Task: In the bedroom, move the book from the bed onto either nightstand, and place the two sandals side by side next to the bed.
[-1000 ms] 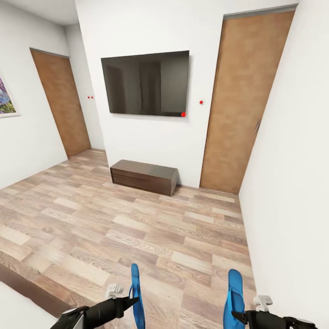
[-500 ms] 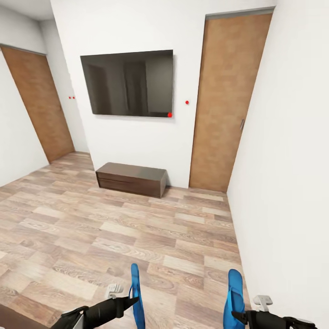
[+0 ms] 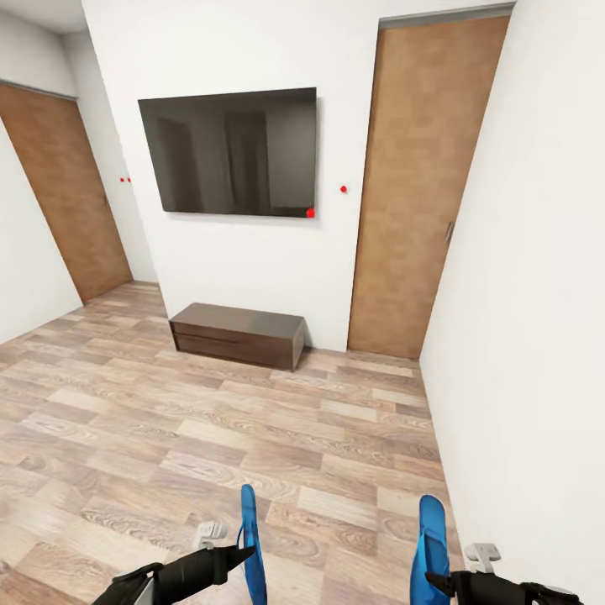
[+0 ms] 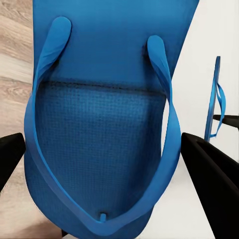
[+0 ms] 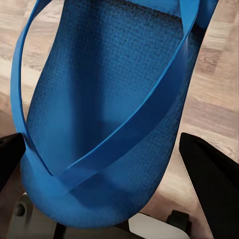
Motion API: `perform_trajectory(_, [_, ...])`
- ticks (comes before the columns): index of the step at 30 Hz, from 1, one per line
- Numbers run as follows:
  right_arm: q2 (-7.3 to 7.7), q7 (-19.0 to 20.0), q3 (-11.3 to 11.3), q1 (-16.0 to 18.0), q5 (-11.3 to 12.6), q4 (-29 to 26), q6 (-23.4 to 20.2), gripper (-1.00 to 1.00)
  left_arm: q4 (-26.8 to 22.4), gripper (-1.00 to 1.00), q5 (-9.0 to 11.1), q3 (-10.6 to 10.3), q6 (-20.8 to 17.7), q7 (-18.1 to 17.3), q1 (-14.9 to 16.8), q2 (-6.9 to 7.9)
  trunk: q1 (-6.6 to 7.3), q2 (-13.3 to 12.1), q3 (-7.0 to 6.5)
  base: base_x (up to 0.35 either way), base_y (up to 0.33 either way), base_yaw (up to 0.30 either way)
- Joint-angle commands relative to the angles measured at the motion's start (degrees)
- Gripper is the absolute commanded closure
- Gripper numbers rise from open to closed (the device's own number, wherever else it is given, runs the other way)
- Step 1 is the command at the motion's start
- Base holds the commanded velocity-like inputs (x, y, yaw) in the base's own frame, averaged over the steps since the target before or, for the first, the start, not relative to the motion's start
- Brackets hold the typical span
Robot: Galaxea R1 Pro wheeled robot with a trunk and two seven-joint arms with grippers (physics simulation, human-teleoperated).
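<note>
Head view: the left gripper (image 3: 239,555) clamps one blue sandal (image 3: 249,542) on edge, the right gripper (image 3: 437,578) the other sandal (image 3: 433,538), both cut off below; open plank floor (image 3: 210,420) stretches to the low cabinet (image 3: 238,334).

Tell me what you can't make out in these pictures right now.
- Left pincer: in the head view its grip on the left sandal is edge-on, and the picture's bottom edge cuts the arm.
- Right pincer: the right sandal hides its contact, in the right wrist view too.
- Red marks beside the TV: too small to identify.
- Door handle: too small to read.
</note>
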State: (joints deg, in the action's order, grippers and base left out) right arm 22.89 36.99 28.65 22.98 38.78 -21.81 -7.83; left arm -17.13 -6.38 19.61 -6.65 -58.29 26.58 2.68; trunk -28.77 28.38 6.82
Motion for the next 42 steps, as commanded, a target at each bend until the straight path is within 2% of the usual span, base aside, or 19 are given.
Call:
perform_trajectory(1, [0.05, 0.1, 0.2, 0.0, 0.7, -0.1, -0.5, 1.00, -0.1, 1.00, -0.5, 0.5, -0.6, -0.4, 0.0, -0.04, -0.06, 0.1, 0.11, 0.319, -0.093, 0.000])
perform_trajectory(34, [0.05, 0.1, 0.2, 0.0, 0.7, -0.1, -0.5, 1.00, -0.1, 1.00, -0.5, 0.5, -0.6, -0.3, 0.0, -0.04, -0.06, 0.1, 0.11, 0.319, -0.107, 0.001])
perform_trajectory(42, [-0.19, -0.1, 0.2, 0.0, 0.6, -0.1, -0.5, 1.00, -0.1, 1.00, -0.5, 0.5, -0.6, -0.3, 0.0, -0.04, -0.06, 0.1, 0.22, 0.320, -0.005, 0.198])
